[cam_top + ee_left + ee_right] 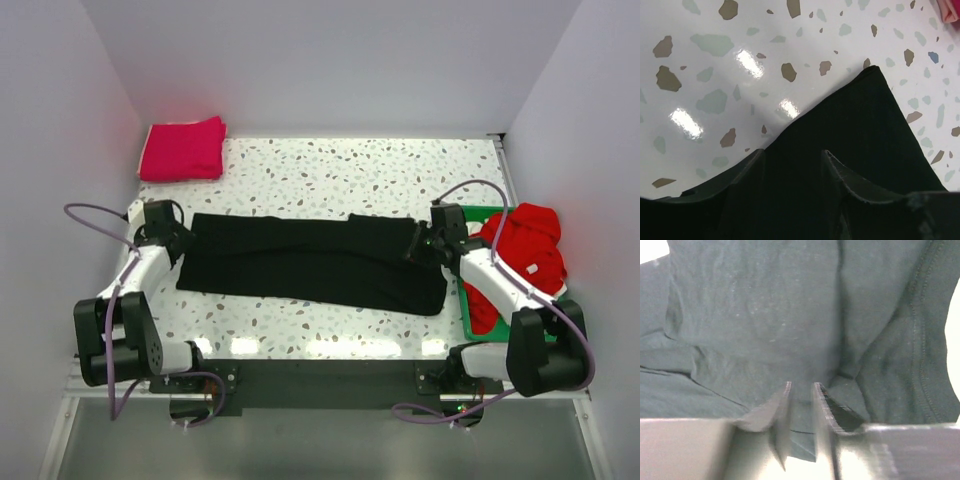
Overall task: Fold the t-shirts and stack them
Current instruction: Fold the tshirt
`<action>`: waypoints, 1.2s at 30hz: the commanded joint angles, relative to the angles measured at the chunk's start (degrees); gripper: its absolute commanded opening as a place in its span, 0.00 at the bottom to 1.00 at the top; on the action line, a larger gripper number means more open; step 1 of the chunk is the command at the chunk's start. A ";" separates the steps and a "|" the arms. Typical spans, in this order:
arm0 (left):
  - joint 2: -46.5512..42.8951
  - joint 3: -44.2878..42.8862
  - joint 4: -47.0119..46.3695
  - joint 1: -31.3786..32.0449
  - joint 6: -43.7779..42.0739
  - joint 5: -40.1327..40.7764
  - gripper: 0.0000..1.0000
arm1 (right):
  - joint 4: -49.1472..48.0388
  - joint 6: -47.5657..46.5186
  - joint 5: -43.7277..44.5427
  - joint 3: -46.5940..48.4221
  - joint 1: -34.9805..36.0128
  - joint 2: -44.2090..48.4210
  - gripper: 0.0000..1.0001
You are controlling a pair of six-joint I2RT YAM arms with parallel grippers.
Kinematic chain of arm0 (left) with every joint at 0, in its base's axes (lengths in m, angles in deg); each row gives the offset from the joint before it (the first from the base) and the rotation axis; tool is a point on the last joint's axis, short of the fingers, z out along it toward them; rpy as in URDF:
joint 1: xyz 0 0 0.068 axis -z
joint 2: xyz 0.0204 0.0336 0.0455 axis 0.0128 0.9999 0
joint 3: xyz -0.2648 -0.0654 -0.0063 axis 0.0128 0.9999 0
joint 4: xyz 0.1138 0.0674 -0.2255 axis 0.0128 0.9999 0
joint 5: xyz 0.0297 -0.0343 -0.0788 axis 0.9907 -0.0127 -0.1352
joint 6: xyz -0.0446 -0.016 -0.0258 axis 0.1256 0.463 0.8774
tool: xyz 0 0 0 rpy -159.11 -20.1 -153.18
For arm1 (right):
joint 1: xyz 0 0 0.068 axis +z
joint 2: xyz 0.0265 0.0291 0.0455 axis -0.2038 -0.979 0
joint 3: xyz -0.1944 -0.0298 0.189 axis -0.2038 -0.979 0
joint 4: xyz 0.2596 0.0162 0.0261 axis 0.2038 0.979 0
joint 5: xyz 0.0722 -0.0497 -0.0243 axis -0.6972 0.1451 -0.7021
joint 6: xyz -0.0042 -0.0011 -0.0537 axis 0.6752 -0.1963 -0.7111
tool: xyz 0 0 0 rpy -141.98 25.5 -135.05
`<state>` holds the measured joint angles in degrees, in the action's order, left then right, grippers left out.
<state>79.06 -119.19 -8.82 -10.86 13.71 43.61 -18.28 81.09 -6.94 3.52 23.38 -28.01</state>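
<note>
Black t-shirt point(315, 262): long folded band across speckled table point(330, 175); left gripper point(185, 240) at left end, right gripper point(425, 243) at right end.
Pink folded t-shirt point(183, 149): far-left corner.
Red t-shirt point(525, 250): in green tray point(467, 305).

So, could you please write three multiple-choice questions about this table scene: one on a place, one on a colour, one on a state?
1. Where is the red t-shirt?
A. In the green tray on the right side
B. In the far left corner
C. Under the black one

2. What colour is the folded t-shirt in the far left corner?
A. White
B. Magenta-pink
C. Peach

3. How does the black t-shirt lie?
A. Bunched in a heap
B. Draped over the tray
C. Laid out flat in a long band across the table

Answers:
1 A, since the red cloth is piled inside the tray's green rim.
2 B, as the top view shows a bright pink square there.
3 C, because it stretches flat from one arm to the other.
</note>
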 commanded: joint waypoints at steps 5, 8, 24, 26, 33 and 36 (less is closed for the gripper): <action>-6.50 -0.81 -2.29 -0.15 -0.11 -3.43 0.53 | -0.50 -2.38 -0.85 4.70 0.33 2.11 0.48; -2.29 -3.45 -3.96 2.12 -0.72 -6.95 0.51 | -0.06 -3.18 1.52 10.06 0.51 -3.59 0.49; 18.10 -11.54 -9.77 11.01 -0.91 -12.32 0.44 | 7.41 -7.14 18.49 33.36 1.04 -31.20 0.51; 18.72 -11.54 -10.30 11.10 -0.38 -12.50 0.43 | 7.23 -7.05 18.23 33.54 1.04 -32.17 0.51; 20.30 -10.40 -10.91 11.27 1.12 -12.32 0.43 | 6.27 -6.79 16.12 33.98 1.04 -35.08 0.51; 20.40 -10.31 -10.91 11.27 1.29 -12.67 0.43 | 5.13 -6.00 13.67 33.19 1.13 -34.11 0.47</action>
<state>98.55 -128.69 -17.22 0.11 13.80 31.65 -11.53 74.93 8.33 35.67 24.40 -63.39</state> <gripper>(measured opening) 0.429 0.484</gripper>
